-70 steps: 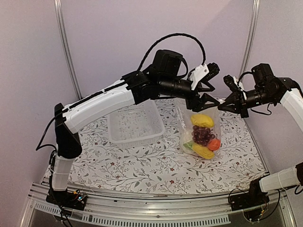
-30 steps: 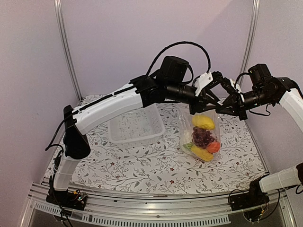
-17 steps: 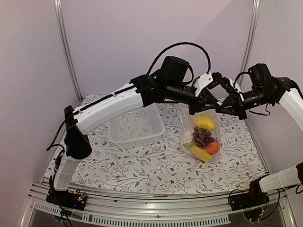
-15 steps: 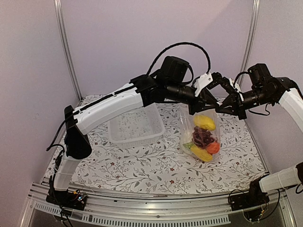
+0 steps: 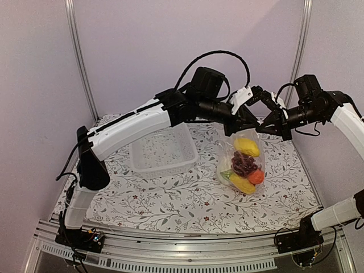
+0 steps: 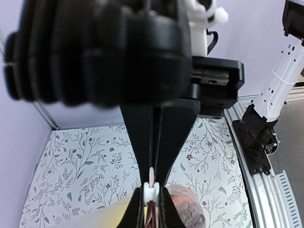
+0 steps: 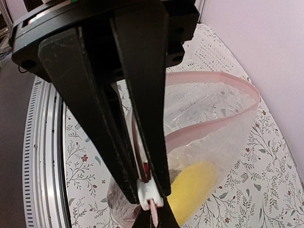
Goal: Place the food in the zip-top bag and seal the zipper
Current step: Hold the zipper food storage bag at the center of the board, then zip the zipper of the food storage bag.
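zip-top bag (image 5: 242, 165) hung over the table (image 5: 170, 193), food (image 5: 244, 163) inside, mouth gaped | left gripper (image 5: 245, 125) and right gripper (image 5: 263, 127) each clamped on the zipper (image 7: 223, 78) | film looked floppy, slick, light-ish; the stiffer strip was the only sane grip

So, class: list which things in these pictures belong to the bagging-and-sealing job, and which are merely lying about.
Belongs to the job:
zip-top bag, hanging
zipper, mouth open
food inside: lemon, grapes, corn, tomato
left gripper and right gripper, both shut on the bag's top edge

Lying about:
white basket
floral table cover
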`<state>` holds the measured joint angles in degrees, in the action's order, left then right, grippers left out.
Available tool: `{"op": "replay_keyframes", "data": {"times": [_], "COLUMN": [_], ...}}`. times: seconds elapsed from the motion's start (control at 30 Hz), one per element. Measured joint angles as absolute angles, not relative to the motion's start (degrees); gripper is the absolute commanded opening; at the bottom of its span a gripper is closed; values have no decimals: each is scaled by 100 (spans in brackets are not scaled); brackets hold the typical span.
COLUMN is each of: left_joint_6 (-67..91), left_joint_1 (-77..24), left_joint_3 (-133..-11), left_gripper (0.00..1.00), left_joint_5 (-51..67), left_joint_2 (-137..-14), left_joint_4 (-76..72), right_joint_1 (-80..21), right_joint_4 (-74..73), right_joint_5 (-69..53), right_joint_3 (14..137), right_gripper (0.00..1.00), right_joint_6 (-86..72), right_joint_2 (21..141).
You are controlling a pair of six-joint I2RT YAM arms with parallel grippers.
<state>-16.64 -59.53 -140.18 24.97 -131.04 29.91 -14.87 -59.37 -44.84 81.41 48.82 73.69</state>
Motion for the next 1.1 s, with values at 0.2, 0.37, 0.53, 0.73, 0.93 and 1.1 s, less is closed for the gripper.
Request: {"op": "replay_keyframes", "data": {"times": [0.2, 0.37, 0.53, 0.73, 0.93, 1.1], "left_joint_6": [-1695, -1693, -1691, -1691, -1675, -1605], "left_joint_1": [-5944, -5913, -5881, -5793, -5693, -5634], "left_joint_3": [-13965, -13965, -13948, -13576, -13109, -12724], "left_gripper": [6, 6, 5, 4, 2, 1], "left_joint_5": [2338, 2307, 2305, 2270, 2224, 2202], "left_joint_2": [-13026, -12980, -12978, -12809, -12558, -12374], "left_joint_4": [2858, 2742, 2714, 2681, 2615, 2534], "right_joint_1": [-1299, -1210, -1164, -952, -650, -421], "right_joint_4": [-6082, -6342, -6438, -6536, -6582, -6608], "right_joint_5": [-4606, -4609, -4569, -4584, -4720, -4829], "right_joint_3": [8462, 8807, 8908, 8960, 9177, 9273], "right_gripper": [0, 0, 0, 0, 0, 0], "right_joint_6": [4884, 4928, 5030, 5107, 5129, 5162], "right_joint_2": [7463, 7511, 7561, 7627, 7808, 7905]}}
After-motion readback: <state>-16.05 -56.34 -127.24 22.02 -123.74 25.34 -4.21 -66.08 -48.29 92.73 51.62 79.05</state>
